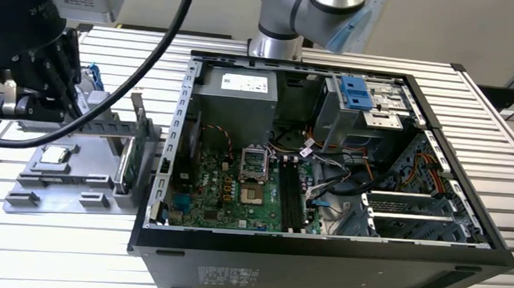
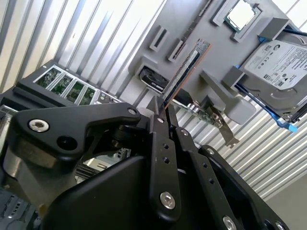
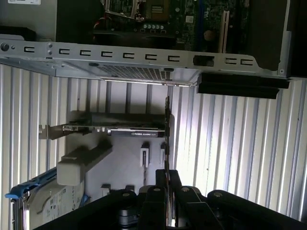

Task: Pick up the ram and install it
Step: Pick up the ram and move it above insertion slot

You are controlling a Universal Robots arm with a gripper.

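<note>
The gripper is clamped on one end of the ram, a thin dark strip over the grey parts tray beside the open computer case. The ram runs just beside the upright green card. Whether it touches the tray is unclear.

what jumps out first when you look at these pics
The open computer case fills the exterior view's middle and right, its green motherboard exposed. In the second wrist view the black gripper pinches the ram by its edge, with a grey parts tray and silver hard drive beyond.
</note>
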